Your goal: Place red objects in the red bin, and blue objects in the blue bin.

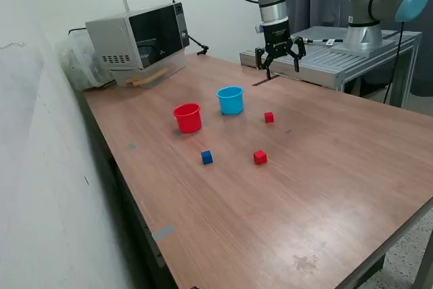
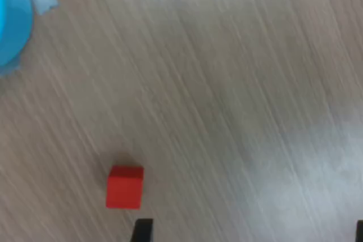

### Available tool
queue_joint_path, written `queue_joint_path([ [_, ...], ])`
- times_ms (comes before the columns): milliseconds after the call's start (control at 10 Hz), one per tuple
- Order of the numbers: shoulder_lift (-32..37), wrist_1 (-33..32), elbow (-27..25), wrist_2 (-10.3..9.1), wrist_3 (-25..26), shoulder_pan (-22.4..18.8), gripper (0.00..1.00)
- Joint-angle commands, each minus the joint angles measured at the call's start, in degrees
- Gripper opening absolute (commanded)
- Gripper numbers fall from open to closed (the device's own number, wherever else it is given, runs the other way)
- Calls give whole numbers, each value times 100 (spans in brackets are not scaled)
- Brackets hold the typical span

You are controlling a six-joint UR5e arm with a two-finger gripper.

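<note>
Your end effector (image 1: 279, 57) hangs wide open and holds nothing, high in the exterior view, above the blue cup (image 1: 230, 100) and a red cube (image 1: 269, 118).

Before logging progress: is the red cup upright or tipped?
Upright: the red cup stands on its base on the table, its open rim facing up.

Wood-grain table (image 1: 325, 167) – matt; plastic cups (image 1: 188, 118), smooth, glossy.

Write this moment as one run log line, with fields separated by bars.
gripper: open, empty, raised | on table: two red cubes, one blue cube | red cup, blue cup: upright
</note>
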State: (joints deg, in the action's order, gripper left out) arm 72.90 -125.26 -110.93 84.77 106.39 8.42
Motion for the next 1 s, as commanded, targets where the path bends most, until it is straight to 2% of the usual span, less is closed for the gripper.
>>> queue_joint_path([
  [0, -38, 55, 210, -756, -619, -120, 100],
  [100, -257, 46, 290, -848, -567, -478, 100],
  [300, -626, 11, 466, -945, -479, -648, 100],
  [500, -952, 11, 703, -980, -479, -632, 100],
  [700, -1286, 11, 958, -1015, -479, -439, 100],
  [800, -1339, -42, 916, -1163, -479, -308, 100],
  [900, -1444, -190, 872, -1217, -479, -263, 100],
])
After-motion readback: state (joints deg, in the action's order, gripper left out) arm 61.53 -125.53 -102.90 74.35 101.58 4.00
